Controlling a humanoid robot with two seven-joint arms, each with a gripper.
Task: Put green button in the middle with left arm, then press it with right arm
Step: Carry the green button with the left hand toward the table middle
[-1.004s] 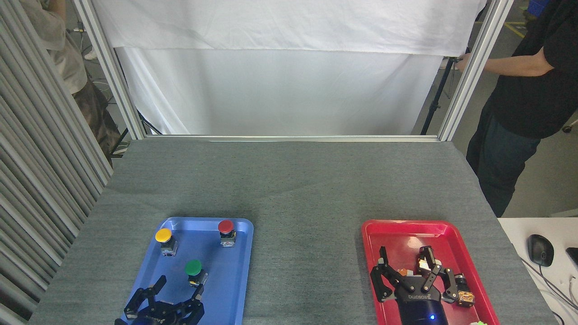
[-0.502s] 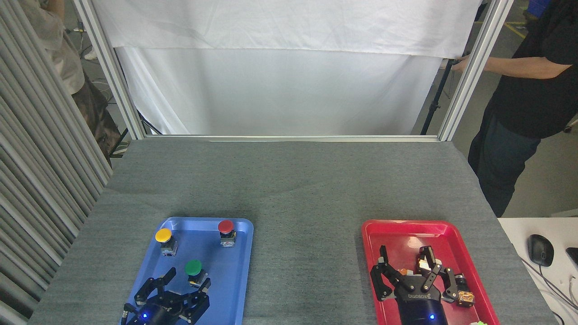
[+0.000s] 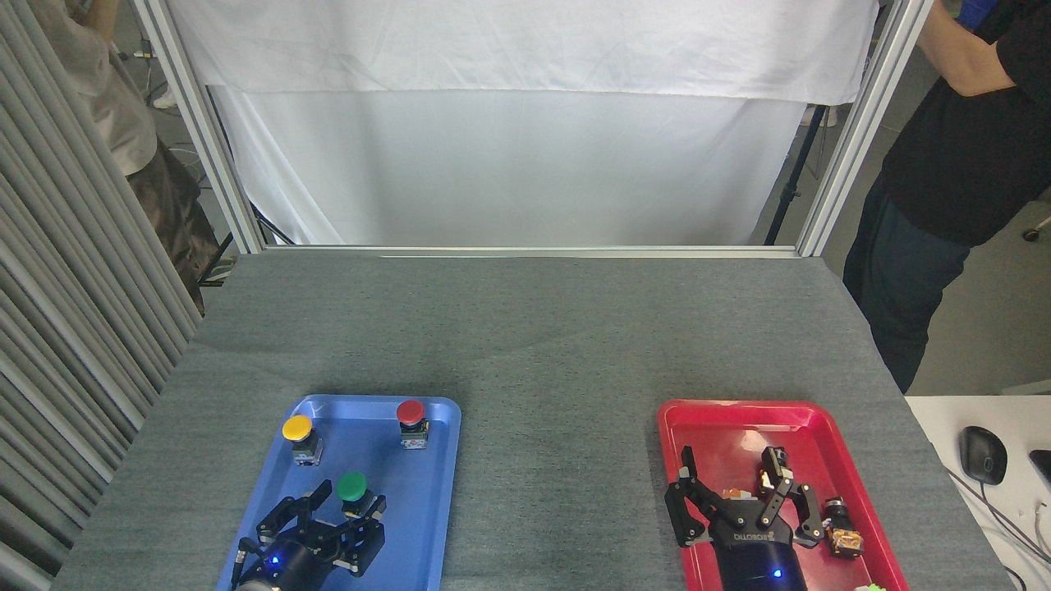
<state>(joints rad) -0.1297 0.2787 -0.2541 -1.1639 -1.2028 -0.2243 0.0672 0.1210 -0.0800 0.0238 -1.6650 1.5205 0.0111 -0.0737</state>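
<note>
right hand (image 3: 733,501) lettering, perhaps "robotiq"

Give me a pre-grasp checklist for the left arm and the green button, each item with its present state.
1. Green button upright in the blue tray: ok.
2. Left gripper jaws closing, one on each side of the button's base: ok.
3. Jaws touching the base: cannot tell; it is hidden behind the fingers.
4. Yellow button and red button stand apart from the grasp, farther up the tray: ok.
5. Middle of the table between the two trays bare for the drop: ok.
6. Right gripper out of the way, over the red tray: ok.
</note>
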